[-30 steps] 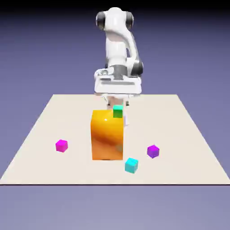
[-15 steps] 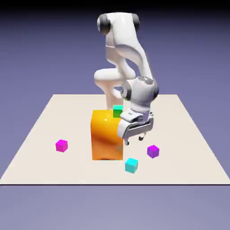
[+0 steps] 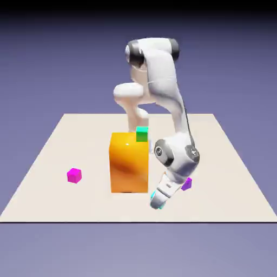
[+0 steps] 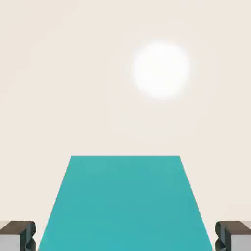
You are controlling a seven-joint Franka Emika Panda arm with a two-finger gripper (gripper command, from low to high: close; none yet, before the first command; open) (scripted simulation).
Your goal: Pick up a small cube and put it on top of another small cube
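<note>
The small cyan cube (image 4: pixel 125 206) fills the lower half of the hand view, between my two grey fingertips (image 4: pixel 17 236). They press against its left and right sides. In the exterior view my gripper (image 3: pixel 158 203) is down at the table near the front edge, just right of the big orange block (image 3: pixel 129 162), and the hand hides most of the cyan cube. The small green cube (image 3: pixel 142 133) shows at the orange block's top back edge. Whether it rests on the block or stands behind it I cannot tell.
A purple cube (image 3: pixel 188 185) peeks out right behind my hand, very close to it. A magenta cube (image 3: pixel 74 175) lies far off toward the exterior view's left. The beige table (image 3: pixel 227 162) ends just in front of my gripper.
The arm swung from behind the orange block forward and down onto the cyan cube. The wide-open fingers have closed in on the cube's sides.
</note>
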